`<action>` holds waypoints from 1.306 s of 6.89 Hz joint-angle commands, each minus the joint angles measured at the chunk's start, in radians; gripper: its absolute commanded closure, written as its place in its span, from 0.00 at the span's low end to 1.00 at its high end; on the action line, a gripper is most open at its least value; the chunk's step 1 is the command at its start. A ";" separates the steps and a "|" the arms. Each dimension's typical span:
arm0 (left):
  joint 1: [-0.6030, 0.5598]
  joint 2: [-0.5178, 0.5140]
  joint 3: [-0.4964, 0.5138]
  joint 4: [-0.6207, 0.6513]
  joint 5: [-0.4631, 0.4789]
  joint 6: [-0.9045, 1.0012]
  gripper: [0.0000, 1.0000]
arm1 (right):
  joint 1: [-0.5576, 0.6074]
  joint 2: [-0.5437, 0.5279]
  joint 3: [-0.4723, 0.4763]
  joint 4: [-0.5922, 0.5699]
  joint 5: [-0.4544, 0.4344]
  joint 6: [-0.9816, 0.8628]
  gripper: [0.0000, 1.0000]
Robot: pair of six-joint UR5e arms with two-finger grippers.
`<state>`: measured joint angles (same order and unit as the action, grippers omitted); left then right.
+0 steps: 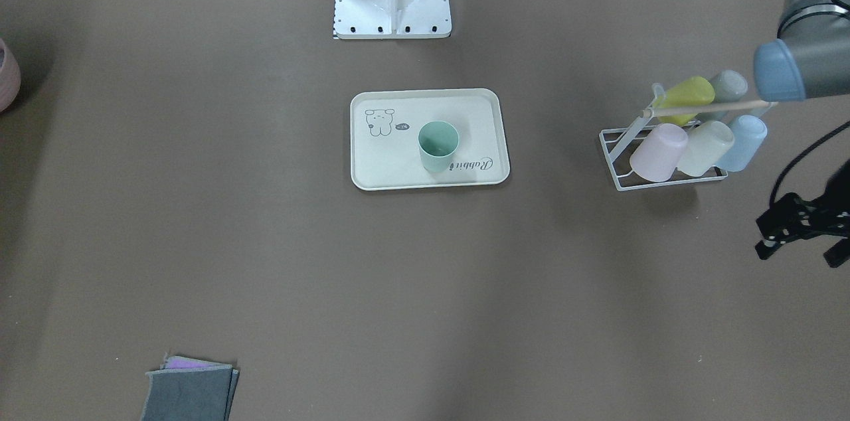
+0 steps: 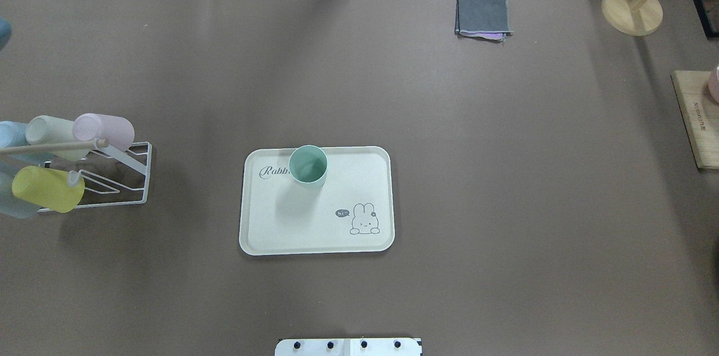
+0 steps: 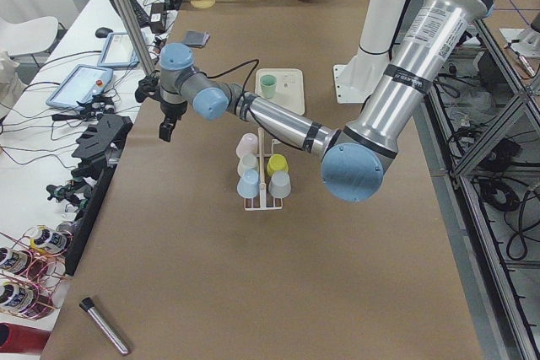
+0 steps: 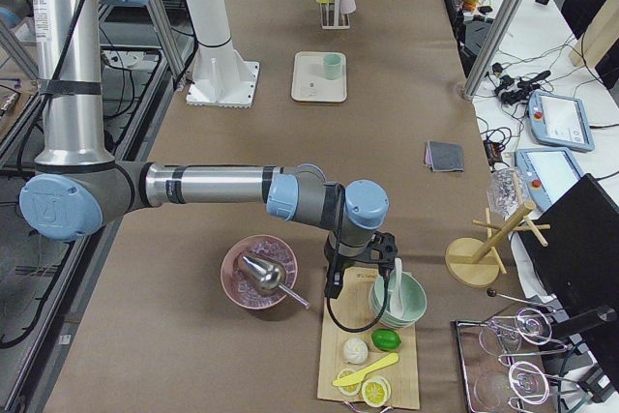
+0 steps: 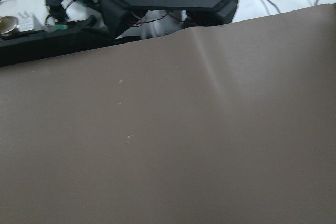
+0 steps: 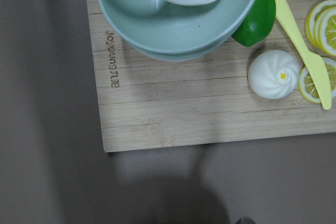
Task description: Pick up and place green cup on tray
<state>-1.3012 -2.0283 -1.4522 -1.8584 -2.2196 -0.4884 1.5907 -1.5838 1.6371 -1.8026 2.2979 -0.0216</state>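
The mint-green plastic tumbler (image 2: 308,165) stands upright, mouth up, long axis vertical, on the cream rectangular tray (image 2: 314,229). It sits inside the rim, near the long edge farthest from the robot, partly over the "Rabbit" script. Nothing touches it. Placement reads as complete.

The left gripper (image 1: 800,253) hangs well apart from the tray, out past the white wire cup rack (image 2: 132,176) toward the table's far edge. Its fingers stand apart with nothing between them. From it, the tumbler lies inboard, toward the table's centre.

The right gripper (image 4: 360,260) hovers at the opposite end over the wooden cutting board (image 6: 184,108); its fingers are wide open. The left arm appears the nearer.
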 commanded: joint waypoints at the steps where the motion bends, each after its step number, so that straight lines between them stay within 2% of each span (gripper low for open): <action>1: -0.090 -0.007 0.090 0.103 -0.054 0.091 0.02 | 0.000 -0.002 -0.002 0.000 0.000 -0.003 0.00; 3: -0.154 -0.010 0.142 0.210 -0.098 0.201 0.02 | 0.002 -0.004 0.001 0.000 0.000 -0.001 0.00; 4: -0.189 -0.001 0.165 0.215 -0.098 0.246 0.02 | 0.000 -0.005 0.001 0.000 0.000 0.008 0.00; 5: -0.210 0.049 0.155 0.228 -0.115 0.264 0.02 | 0.002 -0.004 0.000 -0.004 0.002 0.009 0.00; 8: -0.227 0.247 0.020 0.228 -0.135 0.313 0.02 | 0.003 -0.001 -0.003 -0.014 0.005 0.009 0.00; 9: -0.227 0.284 0.010 0.217 -0.137 0.315 0.02 | 0.005 0.001 -0.003 -0.014 0.005 0.008 0.00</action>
<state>-1.5262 -1.7991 -1.4140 -1.6336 -2.3541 -0.1782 1.5939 -1.5841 1.6345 -1.8152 2.3015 -0.0126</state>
